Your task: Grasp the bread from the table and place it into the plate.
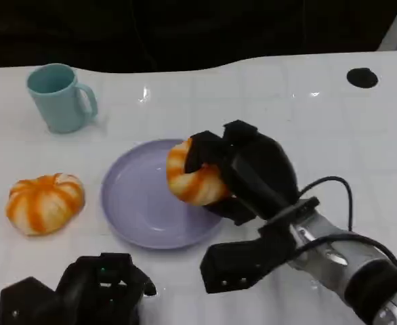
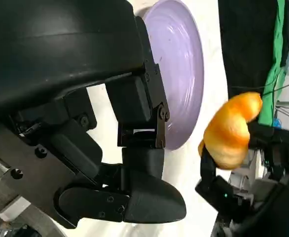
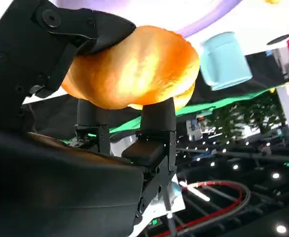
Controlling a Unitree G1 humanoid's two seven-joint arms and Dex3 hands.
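We see the right robot hand reaching in over the white tabletop, its black fingers wrapped around an orange-and-white striped bread. The right wrist view confirms the grip: fingers press the bread from opposite sides, so the loaf is firmly held. The held bread sits above the right part of the lavender plate; we cannot tell whether it touches the plate's surface or hangs just over it. From the left wrist view, the bread appears beside the plate, with the right robot hand's black fingers under it.

The left robot hand hovers over the near edge of the tabletop, well to the left of the right robot hand. In the left wrist view its fingers are curled inward with nothing between them.

A second striped bread lies on the tabletop beyond the left robot hand, just left of the plate and apart from it. A light blue mug stands upright farther back, its handle turned toward the plate's side. A small black disc lies on the tabletop far beyond the right robot hand.
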